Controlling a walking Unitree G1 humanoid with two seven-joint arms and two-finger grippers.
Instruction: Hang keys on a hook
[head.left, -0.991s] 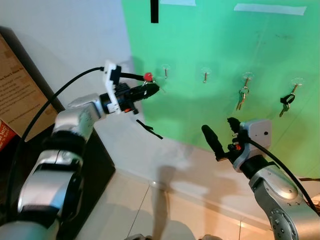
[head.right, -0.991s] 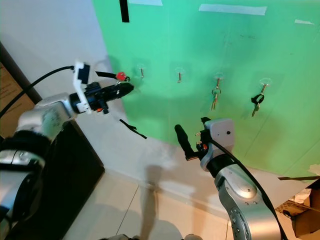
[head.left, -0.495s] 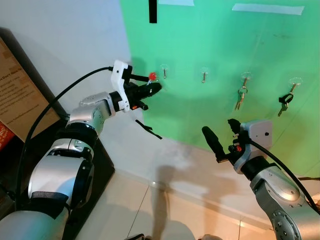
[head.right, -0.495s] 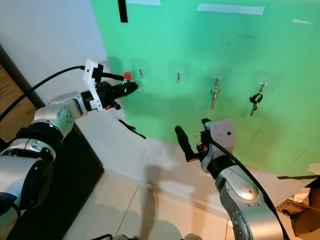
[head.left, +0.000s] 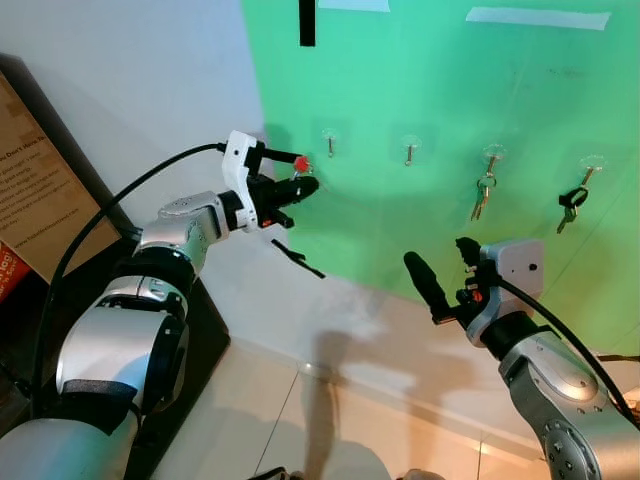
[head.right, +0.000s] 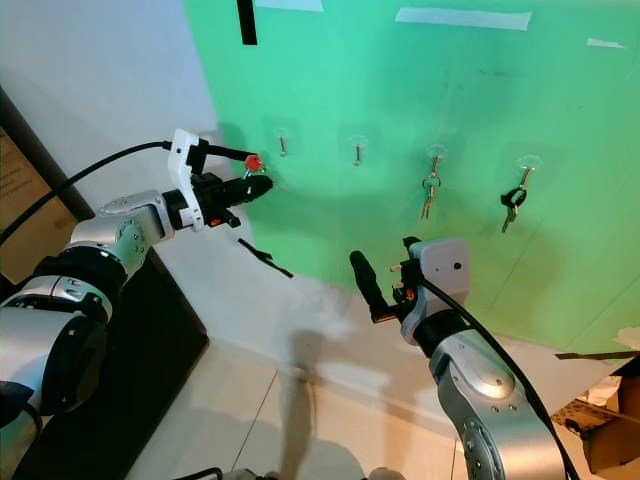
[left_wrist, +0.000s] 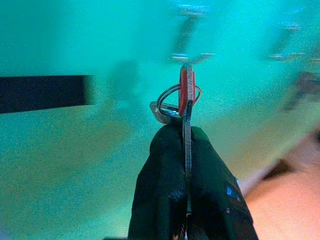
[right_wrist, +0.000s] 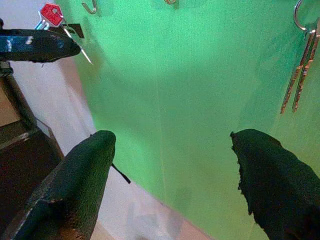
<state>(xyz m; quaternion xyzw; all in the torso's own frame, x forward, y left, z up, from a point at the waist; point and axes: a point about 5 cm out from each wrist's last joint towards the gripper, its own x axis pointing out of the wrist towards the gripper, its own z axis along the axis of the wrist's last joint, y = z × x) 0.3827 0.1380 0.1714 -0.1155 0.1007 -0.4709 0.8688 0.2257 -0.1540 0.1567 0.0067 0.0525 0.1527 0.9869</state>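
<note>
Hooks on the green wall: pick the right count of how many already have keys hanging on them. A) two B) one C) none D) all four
A: of the four hooks, the two on the right carry keys, a silver set and a dark set, while the two left hooks are bare; the left gripper holds the red-topped key near them.

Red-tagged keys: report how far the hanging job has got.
Done: two key sets already hang on the green wall's right-hand hooks. In hand: the left gripper is shut on the red-tagged keys, near the leftmost hook. Left: slip the ring over it. The right gripper is open, idle.
</note>
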